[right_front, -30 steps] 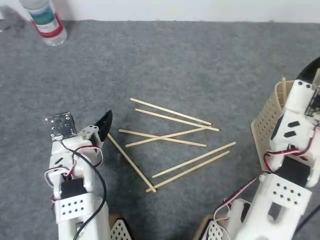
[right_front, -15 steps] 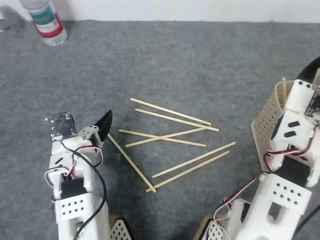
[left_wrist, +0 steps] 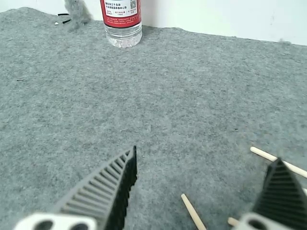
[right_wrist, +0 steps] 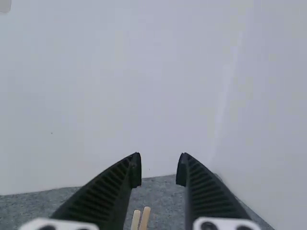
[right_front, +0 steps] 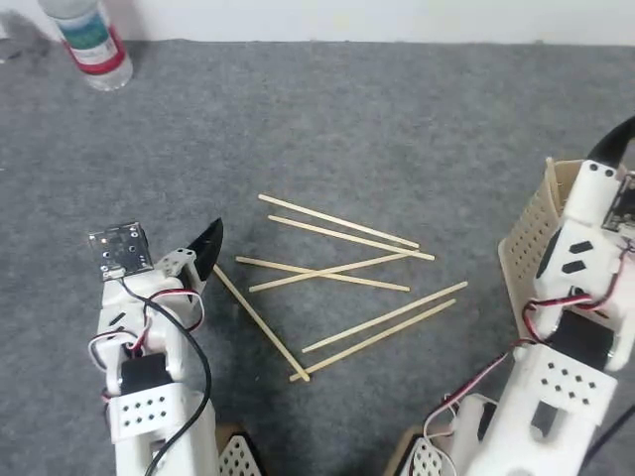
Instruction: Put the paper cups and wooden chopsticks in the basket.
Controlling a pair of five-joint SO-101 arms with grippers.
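On the middle of the grey felt tabletop (right_front: 397, 119): seven wooden chopsticks (right_front: 317, 274), loose, flat, in a rough fan. The two nearest the far edge lie almost parallel. The next two cross each other. One lies alone, slanted, nearest the left edge. The last two lie side by side, closest to the near edge.

One basket (right_front: 526, 253), cream, perforated wall, at the right edge of the tabletop with the right arm over it. Cannot tell from above what is inside.

One clear bottle (right_front: 89, 40) with a red label, in the far left corner.

The left gripper (left_wrist: 206, 154) is low over the felt near the left edge, jaws spread wide, nothing between them. Its black finger (right_front: 208, 243) sits just beside the far end of the lone slanted chopstick.

The right gripper (right_wrist: 159, 155) is raised and faces a white wall (right_wrist: 120, 72), jaws a narrow gap apart. Two stick ends (right_wrist: 145, 218) show low in that gap, against one jaw and apart from the other, so not pinched. Cannot tell whether they stand in the basket.
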